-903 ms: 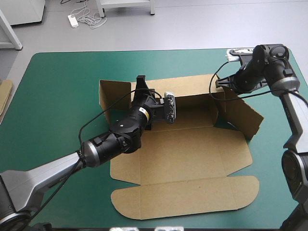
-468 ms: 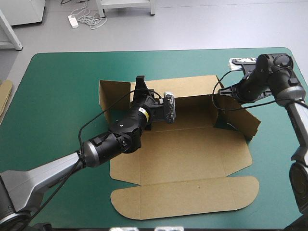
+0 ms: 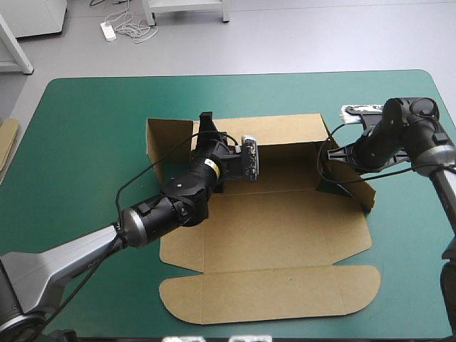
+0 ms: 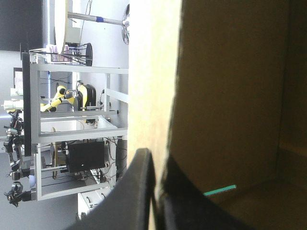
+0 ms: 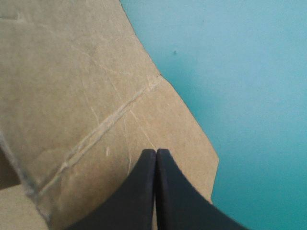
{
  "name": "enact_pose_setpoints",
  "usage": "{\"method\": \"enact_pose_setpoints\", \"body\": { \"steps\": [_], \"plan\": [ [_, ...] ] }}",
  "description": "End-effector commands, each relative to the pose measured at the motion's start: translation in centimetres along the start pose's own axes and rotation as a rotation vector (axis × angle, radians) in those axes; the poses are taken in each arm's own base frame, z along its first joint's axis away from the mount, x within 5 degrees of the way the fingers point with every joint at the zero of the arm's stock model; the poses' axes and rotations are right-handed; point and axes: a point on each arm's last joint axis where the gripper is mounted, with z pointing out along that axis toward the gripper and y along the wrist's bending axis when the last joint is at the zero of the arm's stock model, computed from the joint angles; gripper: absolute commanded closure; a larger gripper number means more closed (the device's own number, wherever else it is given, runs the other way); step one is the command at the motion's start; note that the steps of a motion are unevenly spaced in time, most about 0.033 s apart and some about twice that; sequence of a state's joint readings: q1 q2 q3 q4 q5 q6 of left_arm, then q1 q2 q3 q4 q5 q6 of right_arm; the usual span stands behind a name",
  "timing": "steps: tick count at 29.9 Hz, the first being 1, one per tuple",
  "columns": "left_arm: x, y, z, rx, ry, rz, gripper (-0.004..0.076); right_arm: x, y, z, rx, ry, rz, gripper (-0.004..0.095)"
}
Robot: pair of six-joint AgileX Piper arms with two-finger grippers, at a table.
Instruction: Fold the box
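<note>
The brown box (image 3: 271,235) lies open on the teal-green cover, its long back wall (image 3: 285,132) raised. My left gripper (image 3: 206,125) is shut on that wall's top edge near its left end; in the left wrist view the black fingers (image 4: 156,165) pinch the board's edge (image 4: 148,96). The right side flap (image 3: 356,187) stands tilted up at the box's right end. My right gripper (image 3: 333,151) is at the outer side of this flap. In the right wrist view its fingers (image 5: 156,152) meet in one point against the brown flap (image 5: 72,96).
The left side flap (image 3: 167,146) stands up at the back wall's left end. The rounded lid flap (image 3: 271,292) lies flat toward the table's front. An edge of more board (image 3: 7,139) shows at the table's left edge. Teal-green cover (image 5: 240,72) lies beyond the right flap.
The right arm has swung nearer and to the right, and the right side flap now stands steeper than earlier. The left gripper has kept its hold in place.
</note>
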State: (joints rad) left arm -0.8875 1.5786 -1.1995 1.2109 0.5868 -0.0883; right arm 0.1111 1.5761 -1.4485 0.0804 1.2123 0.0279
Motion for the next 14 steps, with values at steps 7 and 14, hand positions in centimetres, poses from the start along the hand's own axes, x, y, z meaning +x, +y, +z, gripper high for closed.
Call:
{"method": "enact_pose_setpoints", "body": {
  "steps": [7,14],
  "plan": [
    [-0.1,1.2,-0.8,-0.021,-0.020,-0.060,0.0724,2.6,0.6,-2.1,-0.068,-0.024,-0.016,0.0925],
    [-0.1,1.2,-0.8,-0.019,-0.023,-0.062,0.0724,3.9,2.5,-2.2,-0.126,-0.020,-0.061,0.0925]
  ]
}}
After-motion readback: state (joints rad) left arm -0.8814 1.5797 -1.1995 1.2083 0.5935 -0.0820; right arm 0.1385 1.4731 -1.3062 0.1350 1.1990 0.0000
